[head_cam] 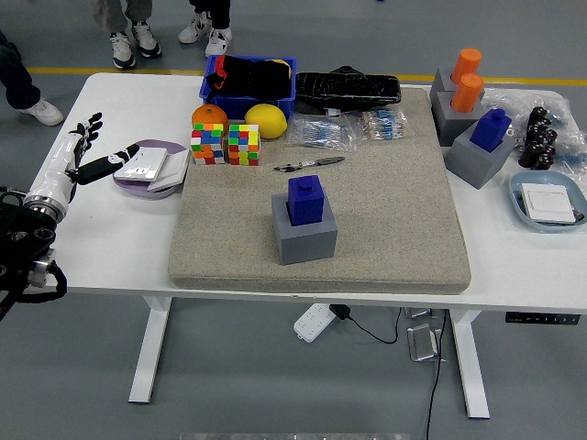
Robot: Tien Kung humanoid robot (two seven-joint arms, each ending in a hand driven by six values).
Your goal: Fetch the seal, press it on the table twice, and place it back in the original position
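A blue seal (305,199) stands upright in a grey block holder (304,233) near the middle of the grey felt mat (385,220). My left hand (81,156) hovers over the table's far left edge, well to the left of the mat, its white fingers spread and holding nothing. A black arm segment (23,252) hangs below it at the picture's left border. The right arm does not show.
Two colour cubes (227,144), an orange (209,115) and a lemon (266,120) sit on the mat's back-left corner by a blue bin (249,84). A purple dish (151,167) lies near my left hand. More seals in grey holders (477,128) and a blue tray (548,202) stand right. People's legs show at the far side.
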